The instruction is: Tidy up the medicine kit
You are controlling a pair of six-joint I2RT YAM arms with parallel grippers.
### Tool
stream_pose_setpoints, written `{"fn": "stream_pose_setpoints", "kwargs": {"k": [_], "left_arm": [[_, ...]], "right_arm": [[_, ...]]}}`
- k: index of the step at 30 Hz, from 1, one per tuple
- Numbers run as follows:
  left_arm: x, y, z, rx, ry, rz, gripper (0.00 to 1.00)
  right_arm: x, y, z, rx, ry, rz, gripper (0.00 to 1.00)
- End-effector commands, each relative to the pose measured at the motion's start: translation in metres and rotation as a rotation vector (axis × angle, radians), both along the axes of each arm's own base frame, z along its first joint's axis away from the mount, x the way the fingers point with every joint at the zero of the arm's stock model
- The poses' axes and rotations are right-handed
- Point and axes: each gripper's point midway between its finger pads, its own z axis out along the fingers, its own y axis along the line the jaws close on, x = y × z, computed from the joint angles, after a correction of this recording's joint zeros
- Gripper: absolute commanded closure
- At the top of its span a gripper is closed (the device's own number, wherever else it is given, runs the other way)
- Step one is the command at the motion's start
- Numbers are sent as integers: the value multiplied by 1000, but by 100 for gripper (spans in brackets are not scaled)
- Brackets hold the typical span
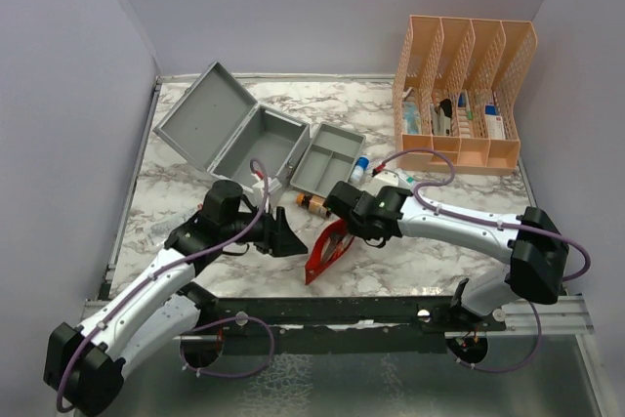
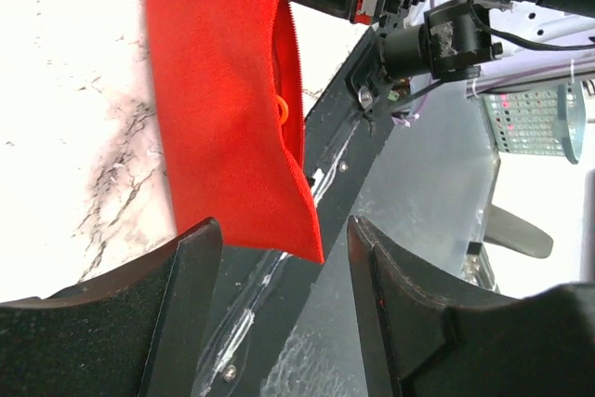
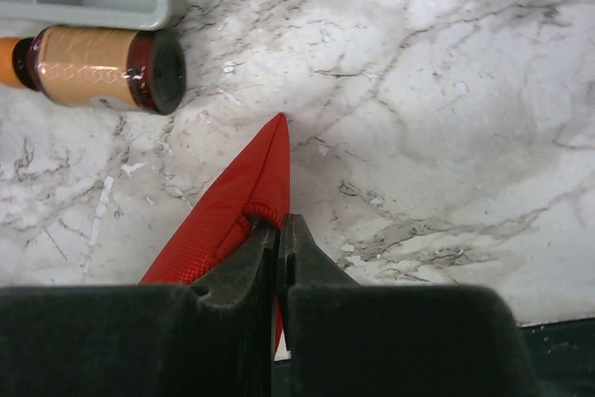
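The grey rectangular medicine case [image 1: 205,114] looks matt; the flat red pouch [image 2: 223,109] is woven cloth; the marble-patterned surface [image 3: 446,90] smooth; the brown bottle [image 3: 98,67] glossy.

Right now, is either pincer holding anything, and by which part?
The right pincer is shut on the red pouch, pinching one edge of it. The left pincer is open and holds nothing.

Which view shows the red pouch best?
Left wrist: the red pouch appears large, broad face and zipper visible. Top external shows it small, tilted on edge, held by the right gripper. Right wrist shows only a corner pinched in that gripper.
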Motion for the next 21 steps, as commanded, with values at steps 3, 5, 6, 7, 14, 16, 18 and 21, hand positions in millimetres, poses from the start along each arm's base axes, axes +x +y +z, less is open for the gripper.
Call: {"fn": "stream_pose_setpoints", "kwargs": {"k": [3,5,6,7,14,16,18,21], "left_arm": [[17,11,10,-16,-105,174,41],[26,15,16,-27,-164,227,43],[29,16,20,-43,-189,243,43],[31,16,23,-61,-212,258,43],[45,18,21,-99,-296,319,45],[48,16,19,-97,-299,329,48],[55,18,16,-79,-311,372,54],[62,20,2,-71,-340,424,55]], "right_arm": [[3,-25,10,-14,-20,-195,99],[9,-29,11,-1,-17,-211,99],[12,-31,11,6,-18,-216,99],[16,-33,11,15,-21,-223,99],[43,-51,7,51,4,-269,99],[47,-53,8,57,-2,-280,99],[48,-53,6,66,17,-286,99],[49,-55,2,69,37,-296,99]]}}
